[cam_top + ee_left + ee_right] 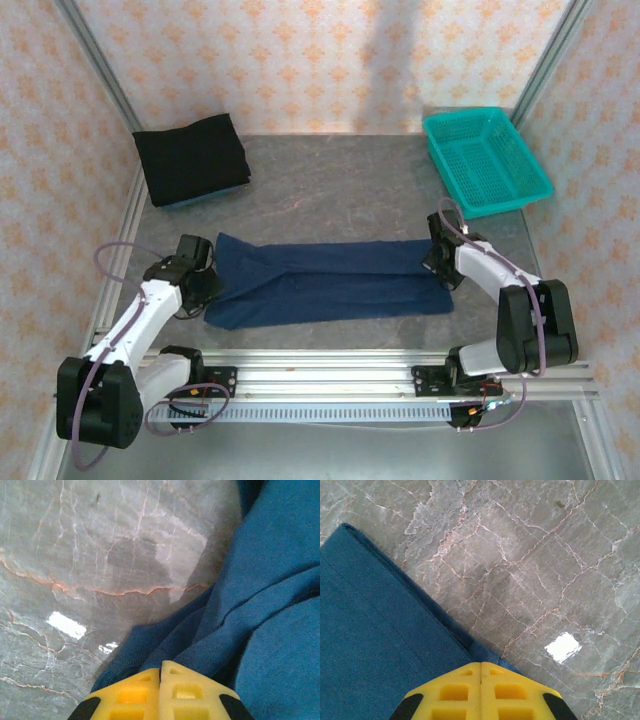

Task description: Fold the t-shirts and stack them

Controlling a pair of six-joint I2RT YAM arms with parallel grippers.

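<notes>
Navy t-shirt (330, 282): we count one, near edge.
Black t-shirt (192, 158): one, far-left corner.
Left fingers (135, 692), right fingers (510, 692): clenched.
Bench (330, 200): open between shirts.

Bright light shines from above. It makes white shiny spots on the table (563, 647). A soft grey shadow runs down the back wall (385, 50). The top picture is sharp.
</notes>
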